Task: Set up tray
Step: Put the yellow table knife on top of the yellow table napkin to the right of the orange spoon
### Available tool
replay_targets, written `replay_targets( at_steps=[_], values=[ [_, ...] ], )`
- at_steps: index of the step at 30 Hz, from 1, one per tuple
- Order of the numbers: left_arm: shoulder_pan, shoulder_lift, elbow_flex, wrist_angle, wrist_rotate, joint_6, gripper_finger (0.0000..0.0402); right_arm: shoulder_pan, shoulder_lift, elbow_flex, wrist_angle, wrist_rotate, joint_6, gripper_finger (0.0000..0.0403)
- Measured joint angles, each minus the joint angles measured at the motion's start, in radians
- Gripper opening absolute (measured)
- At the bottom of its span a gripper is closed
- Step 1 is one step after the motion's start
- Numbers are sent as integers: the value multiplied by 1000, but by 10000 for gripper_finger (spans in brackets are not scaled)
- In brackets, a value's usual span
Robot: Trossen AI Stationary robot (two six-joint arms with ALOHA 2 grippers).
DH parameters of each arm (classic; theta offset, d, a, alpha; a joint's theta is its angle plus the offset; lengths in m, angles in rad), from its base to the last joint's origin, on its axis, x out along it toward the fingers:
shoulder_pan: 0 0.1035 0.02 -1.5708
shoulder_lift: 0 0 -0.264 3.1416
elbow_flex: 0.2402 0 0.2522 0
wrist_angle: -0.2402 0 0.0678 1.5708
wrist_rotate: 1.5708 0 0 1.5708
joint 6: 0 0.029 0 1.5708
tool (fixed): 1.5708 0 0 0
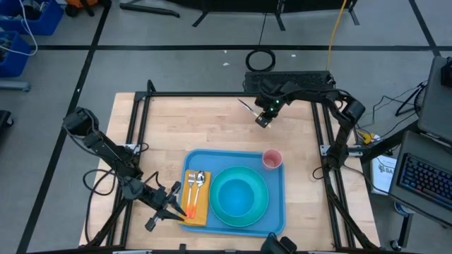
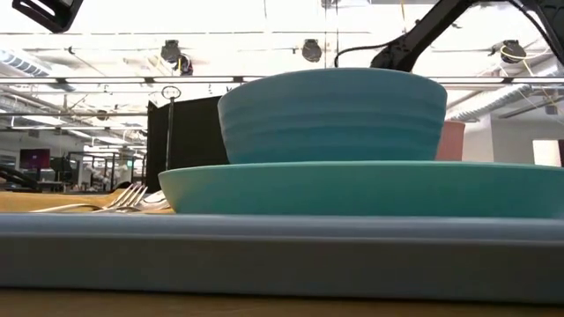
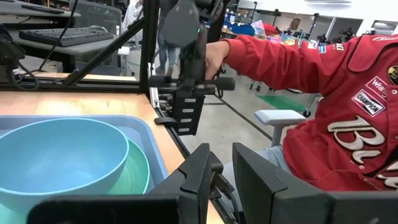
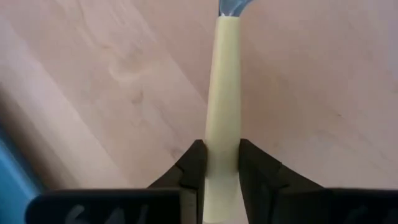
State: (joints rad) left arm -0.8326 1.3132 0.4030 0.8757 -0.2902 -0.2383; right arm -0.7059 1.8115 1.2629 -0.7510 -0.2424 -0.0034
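**My right tool has the knife, and the tray is waiting nearer to me**

My right tool (image 1: 263, 120) is up at the far end of the desk (image 1: 212, 120). Its two fingers (image 4: 194, 168) are pinched tight on a pale yellow handle (image 4: 222, 93). A bit of shiny metal (image 4: 233, 6) sticks out past the end of the handle, so I think it is a knife. The handle points straight out from my fingers.

The tray (image 1: 275, 212) is near the front edge of the desk, well apart from my right tool. To get there, I must bring the knife back toward the front. The tray's long side runs from left to right. My right arm holds the knife, so it should make the trip. I think the knife belongs on the tray beside the plate, lying the same way as the fork and spoon.

The tray is big, light blue and has round corners and a raised rim. A turquoise plate (image 1: 261, 208) sits in it with a bowl (image 1: 236, 196) on top. An orange napkin (image 1: 199, 204) lies on the left side with a fork (image 1: 191, 180) and a spoon (image 1: 200, 179) on it. A pink cup (image 1: 272, 159) stands in the far right corner.

My left tool (image 1: 176, 204) is at the tray's left edge, by the napkin. Its fingers (image 3: 198, 171) are narrow and hold nothing.
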Motion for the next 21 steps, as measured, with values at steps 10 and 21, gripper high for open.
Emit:
replay_targets(
  at_steps=[10,21],
  values=[
    [0,0,0,-7,0,-1,72,43,-142,0,42,-2,28,55],
    [0,0,0,-11,0,-1,72,230,-263,-7,277,-91,79,55]
  ],
)
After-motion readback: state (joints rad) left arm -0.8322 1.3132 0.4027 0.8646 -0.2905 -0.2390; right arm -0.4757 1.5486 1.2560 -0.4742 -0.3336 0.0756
